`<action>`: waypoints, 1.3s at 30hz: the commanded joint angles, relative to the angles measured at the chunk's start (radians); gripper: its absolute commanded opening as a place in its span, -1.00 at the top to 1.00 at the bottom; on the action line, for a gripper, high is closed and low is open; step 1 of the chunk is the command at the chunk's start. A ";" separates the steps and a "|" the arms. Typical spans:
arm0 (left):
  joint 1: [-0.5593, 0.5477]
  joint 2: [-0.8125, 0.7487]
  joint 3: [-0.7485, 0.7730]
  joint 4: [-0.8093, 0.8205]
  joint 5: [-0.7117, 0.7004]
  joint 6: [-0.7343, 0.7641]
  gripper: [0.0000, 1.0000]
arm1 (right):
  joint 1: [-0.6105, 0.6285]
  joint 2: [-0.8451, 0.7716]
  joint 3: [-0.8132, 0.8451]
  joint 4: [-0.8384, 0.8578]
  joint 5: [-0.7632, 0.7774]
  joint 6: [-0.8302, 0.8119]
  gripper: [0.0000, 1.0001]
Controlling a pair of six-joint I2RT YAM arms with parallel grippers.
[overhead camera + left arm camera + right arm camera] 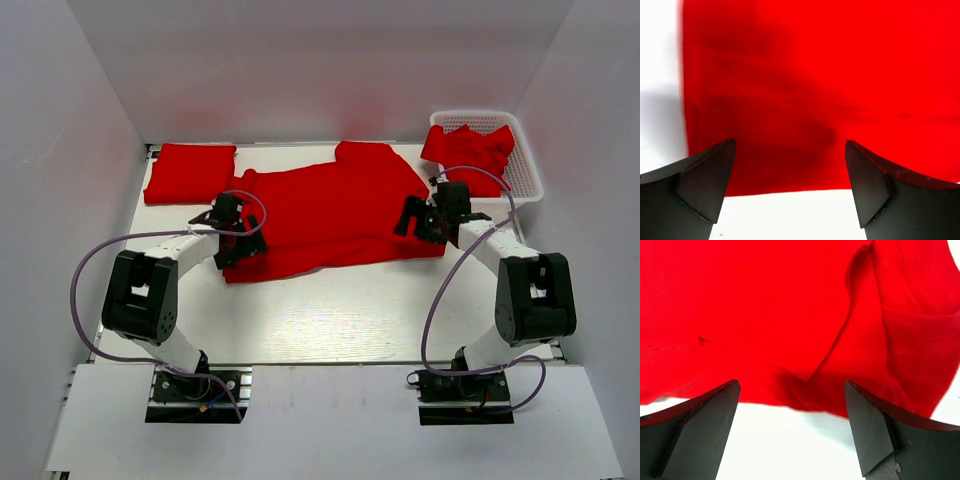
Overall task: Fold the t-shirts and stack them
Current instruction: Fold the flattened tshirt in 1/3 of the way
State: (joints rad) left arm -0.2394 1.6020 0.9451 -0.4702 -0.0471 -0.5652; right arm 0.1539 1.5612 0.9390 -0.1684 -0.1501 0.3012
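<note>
A bright red, short-sleeved cloth garment, the spread t-shirt [335, 205], lay flat across the middle of the smooth white table [330, 315], with soft creases running through its body. The black left gripper [235, 235] sat at the shirt's near left corner. Its matte, wedge-shaped fingers [705, 185] stood wide apart with nothing between them and the straight hem just ahead. The black right gripper [425, 218] sat at the near right edge, its jaws equally wide and empty, facing a raised fold and a stitched sleeve seam in the cloth. A second red cloth shirt, the folded t-shirt [190, 172], lay as a neat rectangle at the far left. A third, the crumpled t-shirt [468, 148], was bunched in the white plastic lattice basket [525, 180] at the far right.
</note>
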 commanded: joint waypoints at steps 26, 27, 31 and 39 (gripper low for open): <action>-0.015 -0.448 -0.430 -0.192 0.199 -0.071 -1.00 | -0.090 -0.907 -0.625 -0.342 0.182 0.368 -0.81; -0.015 -0.515 -0.421 -0.193 0.185 -0.071 -1.00 | -0.089 -0.930 -0.628 -0.320 0.163 0.346 -0.81; -0.015 -0.620 -0.335 -0.191 0.104 -0.071 -1.00 | -0.085 -0.888 -0.574 -0.298 0.020 0.285 -0.81; -0.015 -0.602 -0.192 -0.070 -0.011 -0.058 -1.00 | -0.074 -0.866 -0.473 -0.327 -0.115 0.165 -0.81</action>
State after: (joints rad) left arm -0.2523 0.9897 0.7040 -0.5816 -0.0071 -0.6285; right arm 0.0719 0.6937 0.4068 -0.4740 -0.1928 0.5301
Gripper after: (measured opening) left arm 0.997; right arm 0.904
